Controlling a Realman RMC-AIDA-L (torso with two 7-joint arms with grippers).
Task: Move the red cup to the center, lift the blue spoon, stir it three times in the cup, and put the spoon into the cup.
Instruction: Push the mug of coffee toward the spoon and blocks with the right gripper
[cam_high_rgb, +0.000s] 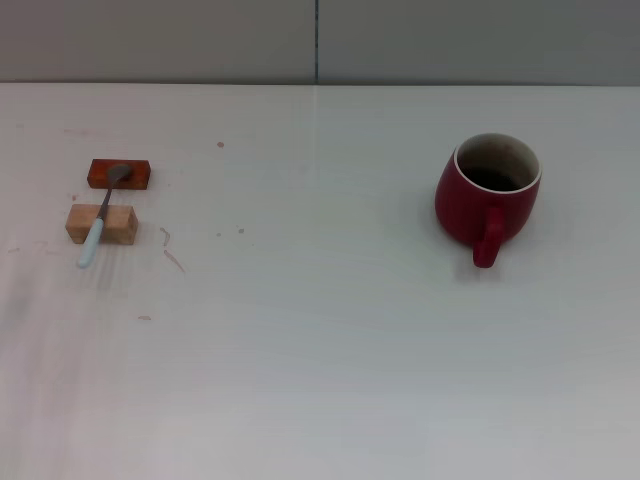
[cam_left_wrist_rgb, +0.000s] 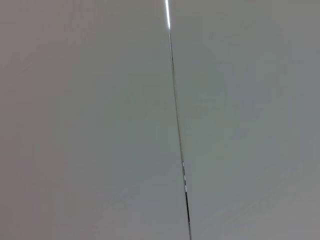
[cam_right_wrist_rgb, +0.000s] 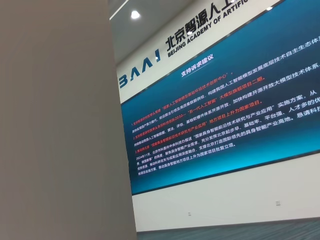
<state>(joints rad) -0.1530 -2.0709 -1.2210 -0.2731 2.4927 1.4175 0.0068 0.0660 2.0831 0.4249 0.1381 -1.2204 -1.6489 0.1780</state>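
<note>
Left side of the surface (cam_high_rgb: 320, 380): the blue spoon (cam_high_rgb: 100, 222), propped across two small blocks. Its grey bowl rests on the red-brown block (cam_high_rgb: 119, 174) farther from the robot, its pale handle crosses the tan wooden block (cam_high_rgb: 101, 224) nearer the robot, and the handle tip overhangs toward the near edge. Untouched.

Centre of the surface: bare, apart from a few faint marks – the place the cup is meant to go.

Right side: the red cup (cam_high_rgb: 487, 194), upright, white rim, dark inside, loop handle turned toward the robot. It stands well right of centre and well apart from the spoon.

Hands: neither the left hand nor the right hand shows in any view, so whether their fingers are spread or pressed together cannot be told. The left wrist view takes in only a plain grey panel with a seam; the right wrist view looks off at a wall sign and a large screen.

Step in hand, as judged: the first one – shifting the cup to centre – not yet begun. The next move calls for the right hand to come down to the cup, grip its rim or body, and carry it leftward to the middle
</note>
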